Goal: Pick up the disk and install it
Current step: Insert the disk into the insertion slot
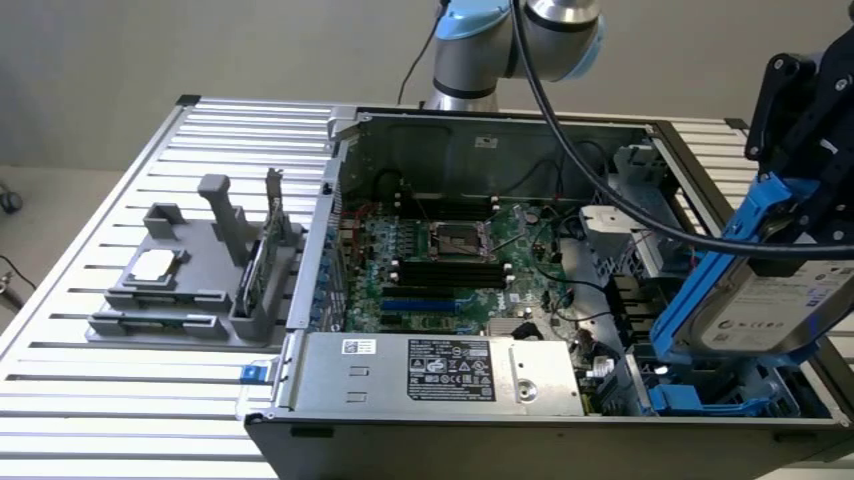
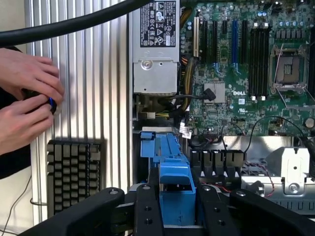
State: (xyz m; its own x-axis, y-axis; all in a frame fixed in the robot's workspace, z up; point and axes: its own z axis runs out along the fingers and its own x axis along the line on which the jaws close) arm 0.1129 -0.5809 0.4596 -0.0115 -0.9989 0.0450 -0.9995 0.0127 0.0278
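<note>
The disk [image 1: 767,300], a silver-grey drive with a white label in a blue carrier, hangs tilted over the open computer case [image 1: 467,115] at the exterior view's right. My gripper [image 1: 798,215] is shut on the top of its blue carrier. In the wrist view the blue carrier [image 2: 176,187] sits between my black fingers [image 2: 147,211], with the gripper [image 2: 177,219] above a blue drive bay [image 2: 157,145]. That bay [image 1: 694,400] lies in the case's near right corner, just below the disk.
Inside the case are the green motherboard [image 1: 441,260] and a silver power supply [image 1: 434,370]. A grey fixture [image 1: 187,270] with a small chip and a green card [image 1: 274,250] stands on the slatted table. A person's hands [image 2: 24,103] and a keyboard [image 2: 74,172] are beside the case.
</note>
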